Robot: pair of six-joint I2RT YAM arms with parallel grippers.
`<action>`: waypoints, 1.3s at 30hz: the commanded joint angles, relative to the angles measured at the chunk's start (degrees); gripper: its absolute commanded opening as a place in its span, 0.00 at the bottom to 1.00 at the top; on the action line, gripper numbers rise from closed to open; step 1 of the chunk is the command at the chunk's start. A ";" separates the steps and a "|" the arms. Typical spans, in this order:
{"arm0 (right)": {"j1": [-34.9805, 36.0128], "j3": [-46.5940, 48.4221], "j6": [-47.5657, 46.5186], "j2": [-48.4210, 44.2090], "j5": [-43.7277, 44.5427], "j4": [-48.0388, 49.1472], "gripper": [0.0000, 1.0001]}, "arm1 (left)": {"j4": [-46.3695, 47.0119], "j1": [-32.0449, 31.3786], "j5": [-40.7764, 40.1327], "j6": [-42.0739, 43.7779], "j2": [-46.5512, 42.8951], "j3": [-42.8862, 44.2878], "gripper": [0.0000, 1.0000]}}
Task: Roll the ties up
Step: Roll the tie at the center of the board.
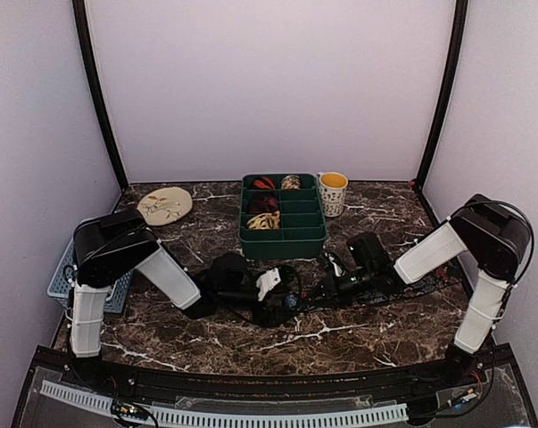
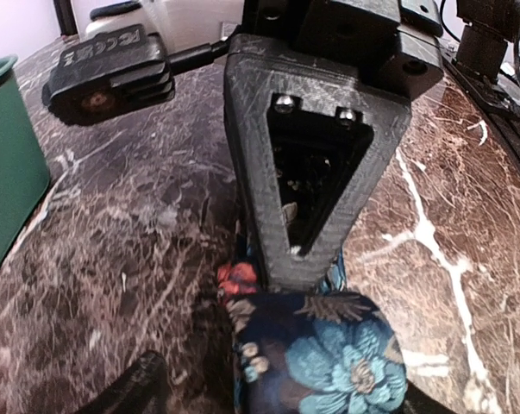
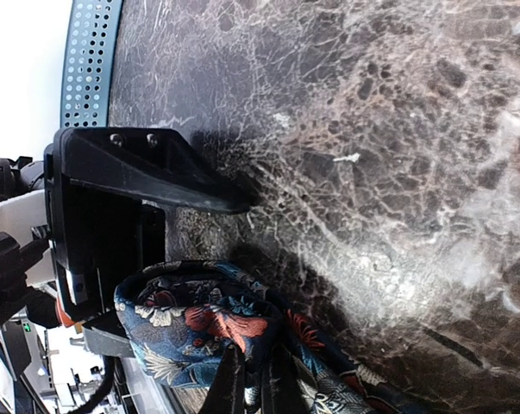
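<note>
Close in, a navy floral tie [image 2: 311,354] lies bunched on the brown, white-veined marble table [image 1: 367,339], the left gripper [image 2: 277,392] spread astride it and the right gripper [image 3: 253,388] pinching a fold, while farther back a green tray [image 1: 283,245] holds rolled ties [image 1: 264,220] before pale lilac walls [image 1: 269,80].

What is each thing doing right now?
flowery tie, partly rolled between the grippers
left gripper, open around the tie
right gripper, touching the tie, grip unclear
rolled ties, coiled in the tray
green tray, front right slot empty
cup, upright
</note>
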 commanded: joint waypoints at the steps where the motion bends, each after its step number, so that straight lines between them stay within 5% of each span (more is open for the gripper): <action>1: -0.02 -0.71 1.57 -0.03 0.34 2.27 0.00 | -2.97 -0.34 -1.57 1.38 0.95 2.03 0.69; 7: 0.23 0.44 0.67 -0.30 0.08 0.06 0.05 | -6.82 1.34 0.87 5.21 -1.83 -1.08 0.34; 13: -1.69 3.29 -5.14 -4.17 1.03 -8.82 0.40 | -10.84 1.27 2.11 6.46 -3.18 -2.26 0.25; 18: -1.70 8.69 -7.26 -9.32 1.87 -15.98 0.45 | -13.88 1.27 1.88 8.06 -3.54 -2.23 0.24; 32: 5.77 13.67 -5.15 -0.13 2.67 -18.88 0.42 | -13.55 1.27 0.83 7.84 -3.54 -2.65 0.25; 39: 5.89 14.07 -6.09 3.34 5.39 -19.87 0.14 | -14.08 1.27 0.94 7.85 -3.63 -2.47 0.26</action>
